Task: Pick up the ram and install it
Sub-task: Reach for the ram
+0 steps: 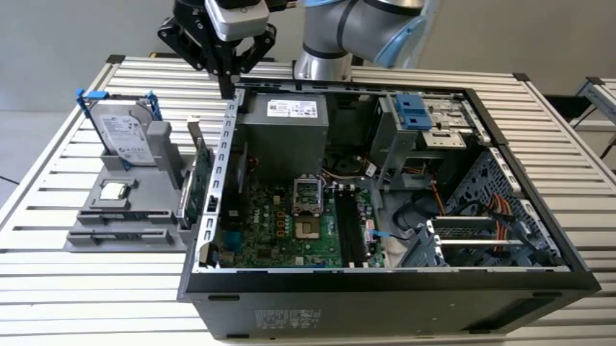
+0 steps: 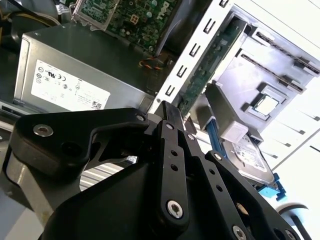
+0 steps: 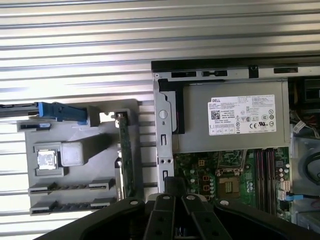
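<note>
One black gripper [image 1: 227, 88] on a robot arm hangs over the rear corner of an open computer case [image 1: 385, 278], directly above the case's perforated side wall, its jaws pressed together into a single point. In both wrist views the gripper [image 2: 167, 107] [image 3: 172, 181] sits over that same wall, well above the parts inside.

Where the ram is cannot be told for sure. A long dark strip [image 1: 348, 225] stands among the memory slots on the motherboard [image 1: 279, 231] inside the case, and whether that strip is the stick cannot be made out.

At the back of the case lies the grey power supply [image 1: 284, 137], its white label facing up. Just outside the case, against the side wall under the gripper, a grey parts tray [image 1: 86, 241] rests on the slatted metal table [image 1: 77, 288]. A green expansion card [image 1: 198, 191] stands upright on the tray's edge nearest the case. A silver hard drive [image 1: 125, 133] with blue clips leans on the tray's side farther from the case, and a small processor chip [image 1: 115, 191] lies flat in front of the drive.
</note>
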Motion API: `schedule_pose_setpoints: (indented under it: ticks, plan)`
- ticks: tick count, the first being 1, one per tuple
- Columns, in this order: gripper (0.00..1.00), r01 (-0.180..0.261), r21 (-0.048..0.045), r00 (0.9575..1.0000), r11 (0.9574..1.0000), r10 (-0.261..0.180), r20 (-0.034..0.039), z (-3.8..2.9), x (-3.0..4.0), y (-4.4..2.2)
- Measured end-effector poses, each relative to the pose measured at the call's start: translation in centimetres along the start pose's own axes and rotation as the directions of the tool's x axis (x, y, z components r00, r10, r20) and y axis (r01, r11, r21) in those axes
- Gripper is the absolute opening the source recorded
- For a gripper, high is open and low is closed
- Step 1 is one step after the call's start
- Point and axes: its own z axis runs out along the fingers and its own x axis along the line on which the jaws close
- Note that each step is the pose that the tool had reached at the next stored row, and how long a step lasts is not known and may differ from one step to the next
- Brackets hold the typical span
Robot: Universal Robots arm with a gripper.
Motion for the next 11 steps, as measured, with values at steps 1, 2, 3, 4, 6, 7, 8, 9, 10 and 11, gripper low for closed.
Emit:
schedule_pose_setpoints:
  ticks: [1,2,3,4,6,7,8,9,10,11]
  plan:
    - [0.0,0.0,0.0,1.0,1.0,0.0,0.0,0.0,0.02,0.0]
    - [0.0,0.0,0.0,1.0,1.0,0.0,0.0,0.0,0.05,0.0]
    - [0.0,0.0,0.0,1.0,1.0,0.0,0.0,0.0,0.08,0.0]
    - [0.0,0.0,0.0,1.0,1.0,0.0,0.0,0.0,0.12,0.0]
    - [0.0,0.0,0.0,1.0,1.0,0.0,0.0,-0.01,0.35,-0.02]
    - [0.0,0.0,-0.0001,1.0,1.0,0.0,0.0,-0.01,0.52,-0.03]
    - [0.0,0.0,0.0,1.0,1.0,0.0,0.0,-0.02,0.67,-0.04]
    - [0.0,0.0,-0.0001,1.0,1.0,0.0,0.0,-0.02,0.82,-0.05]
    - [0.0,0.0,0.0,1.0,1.0,0.0,0.0,-0.02,0.96,-0.06]
    - [0.0,0.0,0.0,1.0,1.0,0.0,0.0,-0.02,1.09,-0.06]
